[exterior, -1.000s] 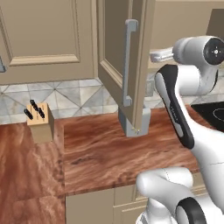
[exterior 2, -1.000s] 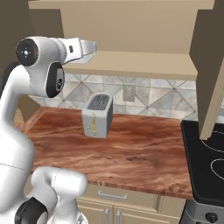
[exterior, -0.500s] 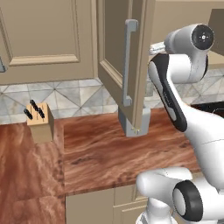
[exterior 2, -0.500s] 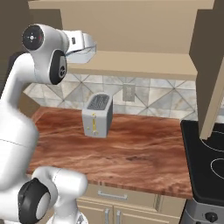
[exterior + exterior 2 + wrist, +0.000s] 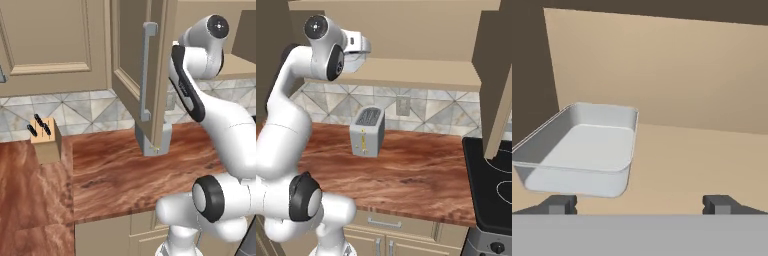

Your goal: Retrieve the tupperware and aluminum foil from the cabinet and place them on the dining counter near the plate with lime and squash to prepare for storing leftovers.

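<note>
Tupperware (image 5: 582,152) sits on the tan floor of the cabinet shelf (image 5: 692,160), seen through the hand view: a shallow pale grey container with rounded corners and a raised rim, lying flat, its long side running away toward the back wall. It occupies the left part of that view, near the dark left side of the cabinet interior.

Pincer (image 5: 641,204) is spread wide, its two dark fingertips (image 5: 559,204) standing far apart at the bottom of the hand view. Nothing lies between them. The left fingertip sits just below the container's near edge; whether it touches cannot be told.

Cabinet door (image 5: 145,75) stands swung open in the left base view, its long grey bar handle (image 5: 146,70) upright along the edge. The white arm (image 5: 326,55) is raised to shelf height in the right base view.

Below, a silver toaster (image 5: 368,132) stands upright on the wood-grain desk (image 5: 421,175). A knife block (image 5: 45,137) stands on the desk by the tiled wall.
</note>
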Controlling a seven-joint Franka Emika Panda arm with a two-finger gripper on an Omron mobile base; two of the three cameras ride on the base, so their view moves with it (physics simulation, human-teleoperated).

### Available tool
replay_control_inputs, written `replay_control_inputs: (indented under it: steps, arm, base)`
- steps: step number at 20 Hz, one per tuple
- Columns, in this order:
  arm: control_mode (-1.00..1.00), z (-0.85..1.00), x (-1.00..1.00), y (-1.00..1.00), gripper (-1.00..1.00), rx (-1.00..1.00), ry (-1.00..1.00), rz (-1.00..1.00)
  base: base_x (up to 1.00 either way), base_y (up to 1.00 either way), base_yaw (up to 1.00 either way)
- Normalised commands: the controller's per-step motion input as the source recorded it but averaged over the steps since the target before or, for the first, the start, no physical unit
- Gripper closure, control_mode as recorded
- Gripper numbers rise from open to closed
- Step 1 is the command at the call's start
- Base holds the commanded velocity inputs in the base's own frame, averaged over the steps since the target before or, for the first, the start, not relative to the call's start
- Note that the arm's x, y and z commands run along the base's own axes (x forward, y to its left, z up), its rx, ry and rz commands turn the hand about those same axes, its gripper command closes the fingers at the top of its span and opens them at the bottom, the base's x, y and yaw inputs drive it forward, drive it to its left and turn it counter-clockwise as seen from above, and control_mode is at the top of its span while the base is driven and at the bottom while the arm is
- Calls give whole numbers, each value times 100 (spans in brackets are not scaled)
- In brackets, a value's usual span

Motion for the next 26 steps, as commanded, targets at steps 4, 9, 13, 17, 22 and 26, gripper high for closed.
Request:
replay_control_inputs:
  steps: [4, 9, 13, 17, 22, 26]
  arm:
    - [-100, -21, 68, 9, -100, 4, 12, 6]
    - [-100, -15, 67, 4, -100, 1, 8, 2]
    - [-100, -7, 69, 9, -100, 0, 10, 0]
    - [-100, -23, 60, 10, -100, 0, 11, 0]
    - [-100, -22, 58, 5, -100, 0, 9, 0]
    - [-100, -18, 58, 0, -100, 0, 8, 0]
  base:
    - [0, 0, 0]
    - [0, 0, 0]
    - [0, 0, 0]
    - [0, 0, 0]
    - [0, 0, 0]
    - [0, 0, 0]
